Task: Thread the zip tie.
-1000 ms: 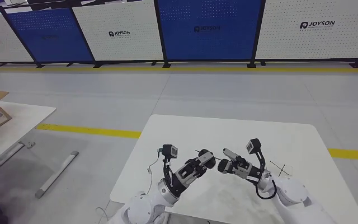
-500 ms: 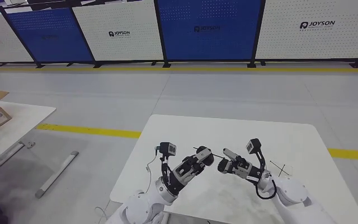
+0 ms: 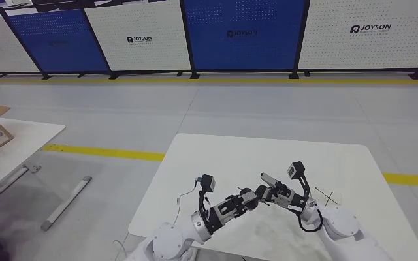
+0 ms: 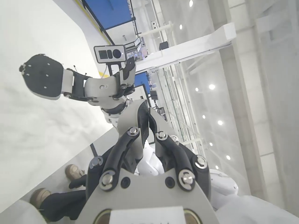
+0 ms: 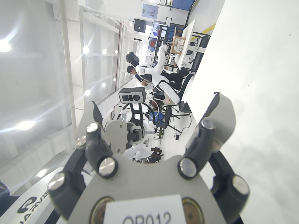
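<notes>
Left gripper (image 4: 147, 117): clenched tight, the two sides pressed flat together and the tip aimed toward the other arm. We can make out a thin dark strip pinched in it, poking out past the dark rubber.

Right gripper (image 5: 156, 108): released and spread wide, with the left gripper's tip just beside one of its sides. In the top view the two tips nearly meet above the near middle of the white table (image 3: 215, 150).

Zip ties (image 3: 324, 194): the only other strips we can identify are thin dark lines lying crossed on the table beside the right arm, well apart from both tips.

What could go wrong, in our judgement:
- The tips are so near that a small misalignment on approach would knock one into the other rather than pass between.
- As the left holds a tie, a flat pinch on a thin flexible strip lets it pivot or droop, so the tail would miss the head slot.
- The crossed ties lie flat, so a pick there may scrape the table or drag both along.
</notes>
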Available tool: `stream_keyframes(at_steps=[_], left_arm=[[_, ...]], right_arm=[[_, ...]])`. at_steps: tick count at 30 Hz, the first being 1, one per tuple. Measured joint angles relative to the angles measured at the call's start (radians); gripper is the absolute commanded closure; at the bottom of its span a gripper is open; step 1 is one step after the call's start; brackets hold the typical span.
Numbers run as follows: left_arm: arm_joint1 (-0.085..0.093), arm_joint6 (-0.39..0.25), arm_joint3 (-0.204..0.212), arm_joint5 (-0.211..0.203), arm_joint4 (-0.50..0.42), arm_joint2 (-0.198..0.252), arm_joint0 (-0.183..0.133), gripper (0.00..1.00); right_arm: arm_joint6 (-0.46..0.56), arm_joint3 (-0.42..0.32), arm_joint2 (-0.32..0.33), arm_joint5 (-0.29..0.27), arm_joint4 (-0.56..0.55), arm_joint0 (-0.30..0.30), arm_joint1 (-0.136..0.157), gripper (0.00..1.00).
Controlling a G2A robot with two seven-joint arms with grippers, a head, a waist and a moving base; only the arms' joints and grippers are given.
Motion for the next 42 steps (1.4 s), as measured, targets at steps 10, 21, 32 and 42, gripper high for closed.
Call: stream_keyframes(at_steps=[10, 21, 32, 42], left_arm=[[0.001, -0.028, 0.002, 0.013, 0.041, 0.024, -0.008, 1.0], [0.005, -0.1, 0.002, 0.022, 0.029, 0.046, -0.013, 1.0], [0.001, -0.021, -0.013, -0.03, 0.023, 0.049, -0.014, 1.0], [0.001, -0.02, -0.013, -0.034, 0.022, 0.049, -0.013, 1.0]], right_arm=[[0.0, 0.0, 0.0, 0.0, 0.0, 0.0, 0.0, 0.0], [0.0, 0.0, 0.0, 0.0, 0.0, 0.0, 0.0, 0.0], [0.0, 0.0, 0.0, 0.0, 0.0, 0.0, 0.0, 0.0], [0.0, 0.0, 0.0, 0.0, 0.0, 0.0, 0.0, 0.0]])
